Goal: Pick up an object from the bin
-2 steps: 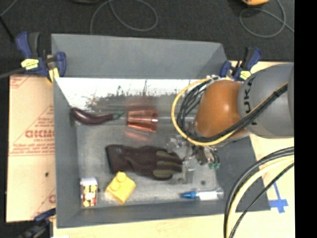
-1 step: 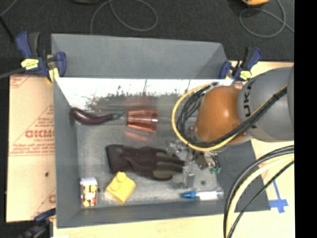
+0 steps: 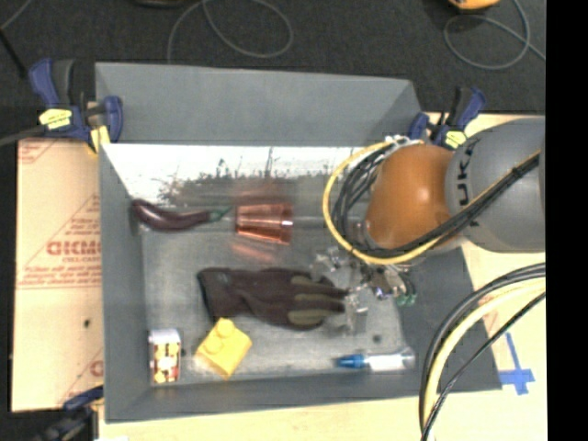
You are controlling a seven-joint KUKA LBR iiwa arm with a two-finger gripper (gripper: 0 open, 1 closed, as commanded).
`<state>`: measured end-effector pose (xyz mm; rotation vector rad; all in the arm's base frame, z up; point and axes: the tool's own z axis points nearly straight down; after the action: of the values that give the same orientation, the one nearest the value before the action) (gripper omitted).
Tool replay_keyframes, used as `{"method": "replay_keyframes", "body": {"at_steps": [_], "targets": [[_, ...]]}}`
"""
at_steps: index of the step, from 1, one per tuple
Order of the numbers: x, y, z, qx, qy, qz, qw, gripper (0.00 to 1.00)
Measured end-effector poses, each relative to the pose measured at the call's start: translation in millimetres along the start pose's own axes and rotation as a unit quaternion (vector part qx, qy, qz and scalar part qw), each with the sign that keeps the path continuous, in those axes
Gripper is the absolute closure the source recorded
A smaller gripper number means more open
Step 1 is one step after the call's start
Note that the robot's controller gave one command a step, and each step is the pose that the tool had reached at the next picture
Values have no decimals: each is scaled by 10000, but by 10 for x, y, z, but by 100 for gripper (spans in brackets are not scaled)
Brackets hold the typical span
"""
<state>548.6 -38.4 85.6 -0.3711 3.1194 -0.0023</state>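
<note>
Standing at the right end of a dark brown glove (image 3: pixel 262 294) lying mid-bin: gripper (image 3: pixel 354 297), open or closed cannot be told. Nearby: yellow block (image 3: pixel 223 346), blue-capped marker (image 3: pixel 372 363), copper cup (image 3: pixel 264 223).

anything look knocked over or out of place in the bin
The copper cup lies tipped on its side near the back wall, beside a purple eggplant-shaped toy. A dark glove sprawls crumpled mid-bin. Nothing looks spilled or broken.
</note>
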Motion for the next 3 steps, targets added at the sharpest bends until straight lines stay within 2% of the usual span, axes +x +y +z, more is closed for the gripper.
{"method": "replay_keyframes", "body": {"at_steps": [1, 2, 3], "targets": [[246, 434, 143, 5, -35, -980, 9952, 100], [245, 434, 142, 6, -35, -983, 9951, 100], [178, 474, -772, 10, -47, -810, 9967, 0]]}}
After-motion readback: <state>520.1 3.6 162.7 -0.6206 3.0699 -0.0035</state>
